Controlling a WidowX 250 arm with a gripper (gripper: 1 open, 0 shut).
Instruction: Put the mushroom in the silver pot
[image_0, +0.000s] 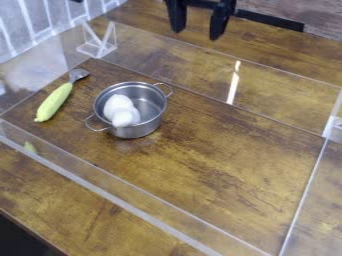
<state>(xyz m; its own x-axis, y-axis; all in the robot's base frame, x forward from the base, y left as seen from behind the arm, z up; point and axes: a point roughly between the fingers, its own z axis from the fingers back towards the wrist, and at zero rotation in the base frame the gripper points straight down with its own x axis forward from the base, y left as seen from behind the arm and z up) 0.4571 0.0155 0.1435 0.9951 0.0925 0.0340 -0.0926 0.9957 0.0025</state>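
Note:
The silver pot (130, 109) stands on the wooden table, left of the middle, with its two small handles showing. Inside it lies the mushroom (120, 108), seen as a white rounded shape filling about the left half of the bowl. High at the top edge of the view hangs my gripper (198, 27), far above and behind the pot. Its two dark fingers (175, 20) point down and stand apart with nothing between them.
A yellow-green corn cob (54, 100) lies left of the pot. Clear acrylic walls (201, 233) fence the table's front and sides. A clear stand (96, 40) sits at the back left.

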